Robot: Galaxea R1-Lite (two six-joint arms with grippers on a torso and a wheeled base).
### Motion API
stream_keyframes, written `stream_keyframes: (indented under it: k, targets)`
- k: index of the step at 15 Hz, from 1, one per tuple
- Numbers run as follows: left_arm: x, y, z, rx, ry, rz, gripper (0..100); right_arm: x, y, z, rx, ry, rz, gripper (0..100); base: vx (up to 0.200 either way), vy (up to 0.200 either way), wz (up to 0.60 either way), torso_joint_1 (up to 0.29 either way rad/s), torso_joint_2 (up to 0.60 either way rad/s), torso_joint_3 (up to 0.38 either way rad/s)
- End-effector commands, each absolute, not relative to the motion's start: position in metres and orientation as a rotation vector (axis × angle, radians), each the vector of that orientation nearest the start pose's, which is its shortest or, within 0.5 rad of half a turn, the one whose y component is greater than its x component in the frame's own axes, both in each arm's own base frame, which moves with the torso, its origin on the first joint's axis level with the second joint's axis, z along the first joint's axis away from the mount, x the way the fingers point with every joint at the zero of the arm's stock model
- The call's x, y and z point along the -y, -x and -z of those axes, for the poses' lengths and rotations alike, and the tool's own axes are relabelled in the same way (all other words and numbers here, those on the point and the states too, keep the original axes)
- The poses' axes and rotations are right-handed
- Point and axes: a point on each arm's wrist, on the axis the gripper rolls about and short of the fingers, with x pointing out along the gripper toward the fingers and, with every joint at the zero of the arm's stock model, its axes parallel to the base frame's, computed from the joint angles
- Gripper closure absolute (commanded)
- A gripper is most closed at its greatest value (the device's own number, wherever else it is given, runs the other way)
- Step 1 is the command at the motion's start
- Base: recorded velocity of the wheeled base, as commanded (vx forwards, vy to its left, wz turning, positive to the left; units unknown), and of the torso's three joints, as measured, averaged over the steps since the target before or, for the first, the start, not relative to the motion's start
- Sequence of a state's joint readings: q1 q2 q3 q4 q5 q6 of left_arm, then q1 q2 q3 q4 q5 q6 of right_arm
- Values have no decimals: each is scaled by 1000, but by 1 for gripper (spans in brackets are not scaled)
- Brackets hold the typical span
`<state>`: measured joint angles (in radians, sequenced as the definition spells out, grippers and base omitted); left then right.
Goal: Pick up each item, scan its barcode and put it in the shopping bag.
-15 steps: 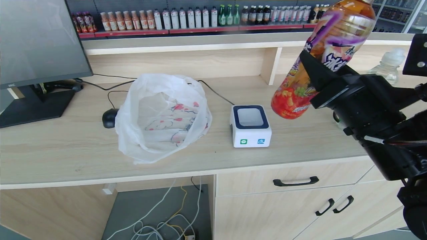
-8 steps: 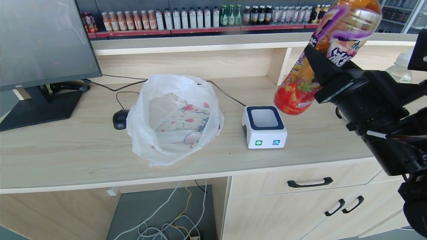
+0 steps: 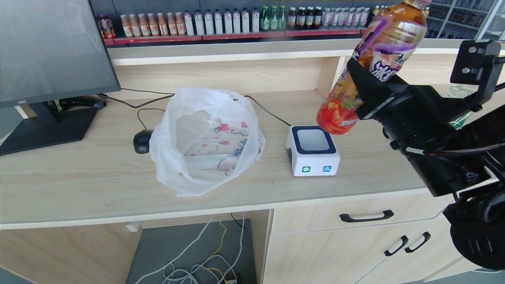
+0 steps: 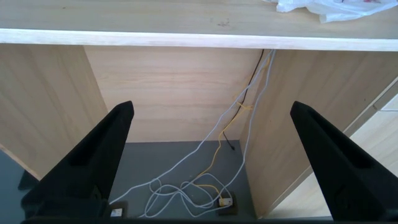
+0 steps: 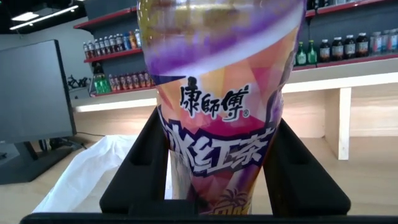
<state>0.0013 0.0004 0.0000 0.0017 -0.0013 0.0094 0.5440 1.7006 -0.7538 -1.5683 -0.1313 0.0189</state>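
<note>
Right tool [image 5: 221,155] clenched on tilted tea bottle [image 3: 388,37]; barcode scanner [image 3: 312,152] below-left of tool; barcode may face away, so no read.

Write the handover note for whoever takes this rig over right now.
Right gripper: shut on the tea bottle, which it holds tilted in the air with its base close to the scanner.
Left gripper: open, empty, low in front of the counter.
Shopping bag: open on the counter, left of the scanner.
Done: bottle picked up.
Left: scan its barcode, put it in the bag.
</note>
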Motion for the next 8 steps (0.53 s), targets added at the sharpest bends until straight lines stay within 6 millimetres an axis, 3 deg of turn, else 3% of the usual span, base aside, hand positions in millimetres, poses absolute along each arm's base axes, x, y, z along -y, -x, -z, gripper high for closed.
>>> stream_keyframes:
  k: [1,3,8]
  targets:
    - [0,23,-75,-2,-9,0,0,-154,-260,-259,593,-244,-399,100,0,0,0,0,0,0]
    - [0,23,-75,-2,-9,0,0,-168,-254,-254,555,-317,-429,100,0,0,0,0,0,0]
    - [0,23,-75,-2,-9,0,0,-176,-264,-224,406,-505,-496,100,0,0,0,0,0,0]
